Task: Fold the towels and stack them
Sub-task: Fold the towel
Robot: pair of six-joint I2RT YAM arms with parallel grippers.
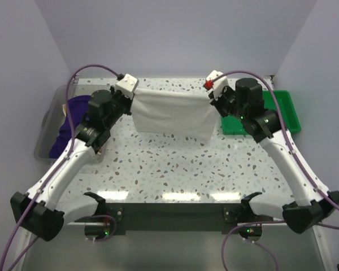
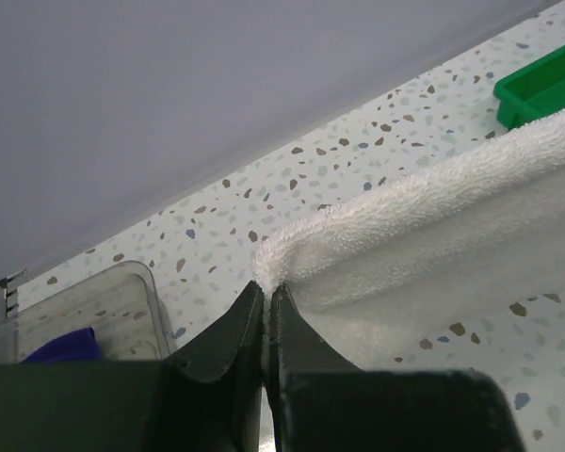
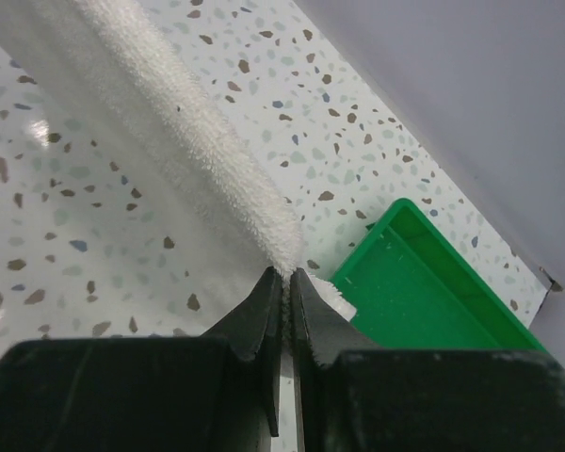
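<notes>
The plain white towel (image 1: 170, 114) hangs stretched between both grippers above the back of the table, its lower edge near the surface. My left gripper (image 1: 130, 96) is shut on its left top corner; in the left wrist view the gripper (image 2: 266, 290) pinches the towel (image 2: 424, 235). My right gripper (image 1: 211, 95) is shut on the right top corner; in the right wrist view the gripper (image 3: 286, 275) grips the towel (image 3: 184, 141). The deep purple towel (image 1: 69, 121) lies bunched in the clear bin at left. The lettered towel is out of view.
A clear plastic bin (image 1: 45, 138) stands at the table's left edge, also in the left wrist view (image 2: 94, 311). A green tray (image 1: 288, 110) sits at the back right, close behind the right gripper (image 3: 424, 292). The speckled tabletop (image 1: 175, 169) extends toward the arm bases.
</notes>
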